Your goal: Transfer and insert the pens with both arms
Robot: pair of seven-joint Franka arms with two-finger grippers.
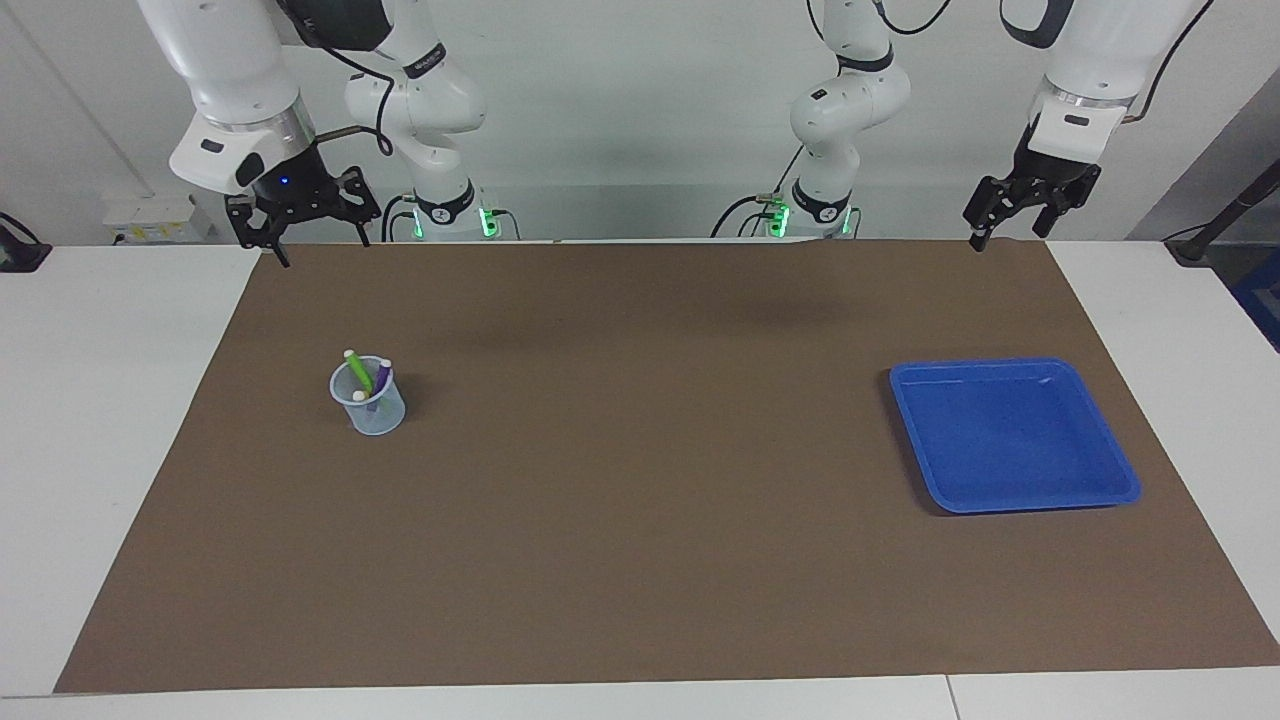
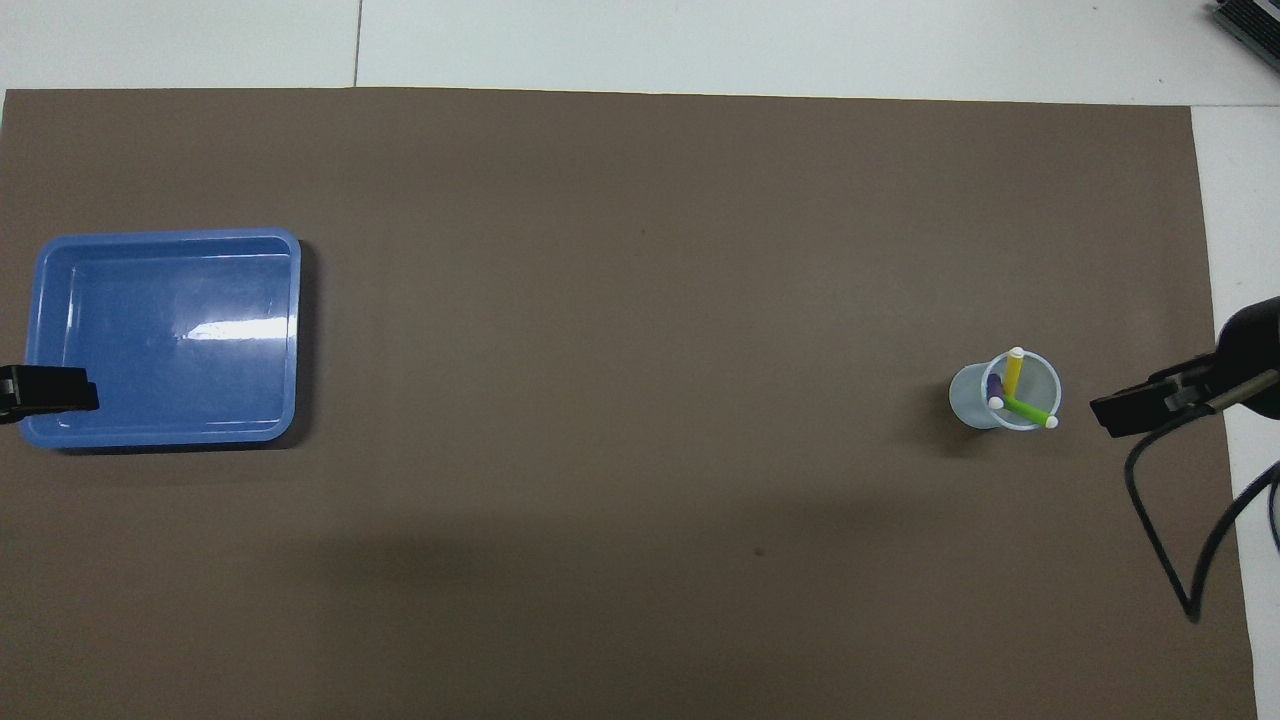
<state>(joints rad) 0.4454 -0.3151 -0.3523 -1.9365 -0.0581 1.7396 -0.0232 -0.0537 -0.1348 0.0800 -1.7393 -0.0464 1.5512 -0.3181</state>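
1. Right gripper [image 1: 305, 232] hangs raised over the brown mat at the right arm's end, jaws spread wide, holding nothing.
2. Clear cup [image 1: 368, 400] stands on the mat, well apart from it: green pen [image 1: 358, 370], purple pen [image 1: 382, 376] and yellow pen [image 2: 1013, 372] all lean inside, caps up.
3. Blue tray [image 1: 1010, 437] sits toward the left arm's end.
4. Left gripper [image 1: 1015, 220] hangs raised over the mat's left end, jaws apart, carrying nothing.
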